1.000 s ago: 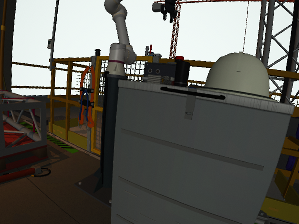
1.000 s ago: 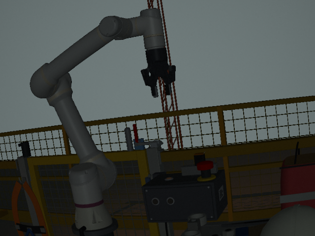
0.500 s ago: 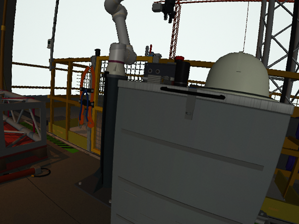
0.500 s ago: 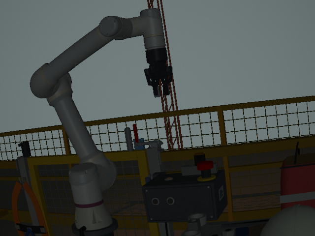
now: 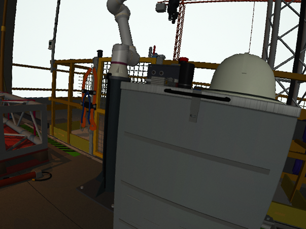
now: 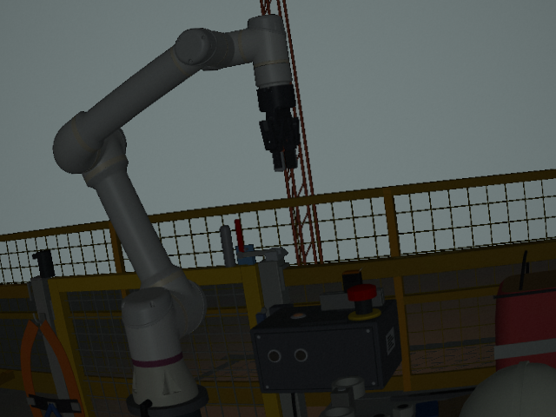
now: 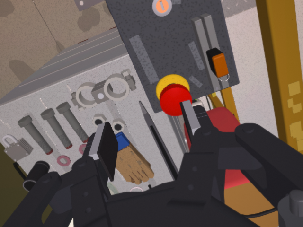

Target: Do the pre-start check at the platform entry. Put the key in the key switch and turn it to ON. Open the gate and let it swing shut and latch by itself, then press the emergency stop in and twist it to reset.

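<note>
My gripper hangs high above the black control box, pointing down at it. On the box top stand the red emergency stop button on its yellow collar, the round key switch and the orange-headed key resting in a grey holder. The yellow mesh gate with its latch lies behind the box. The gripper is open and holds nothing.
A yellow mesh guard rail runs behind the work. A grey cabinet carries a pale dome, and a tray holds bolts, clamps, a padlock and a glove.
</note>
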Controlling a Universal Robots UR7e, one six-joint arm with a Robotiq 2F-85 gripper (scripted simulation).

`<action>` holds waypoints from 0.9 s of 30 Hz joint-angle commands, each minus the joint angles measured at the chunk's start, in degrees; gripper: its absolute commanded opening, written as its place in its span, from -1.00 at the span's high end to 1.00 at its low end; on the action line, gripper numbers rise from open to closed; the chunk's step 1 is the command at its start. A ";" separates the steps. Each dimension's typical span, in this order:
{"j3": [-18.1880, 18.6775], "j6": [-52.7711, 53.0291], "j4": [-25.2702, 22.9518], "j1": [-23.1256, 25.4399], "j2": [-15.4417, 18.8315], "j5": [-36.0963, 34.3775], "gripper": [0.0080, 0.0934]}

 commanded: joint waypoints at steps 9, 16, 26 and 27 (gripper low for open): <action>-0.03 -3.38 -0.03 0.00 -0.01 0.00 -0.17; -0.03 -4.64 -0.03 0.00 -0.01 0.00 -0.17; -0.03 -5.06 -0.03 0.00 -0.01 0.00 -0.17; -0.03 -5.07 -0.03 0.00 -0.01 0.00 -0.17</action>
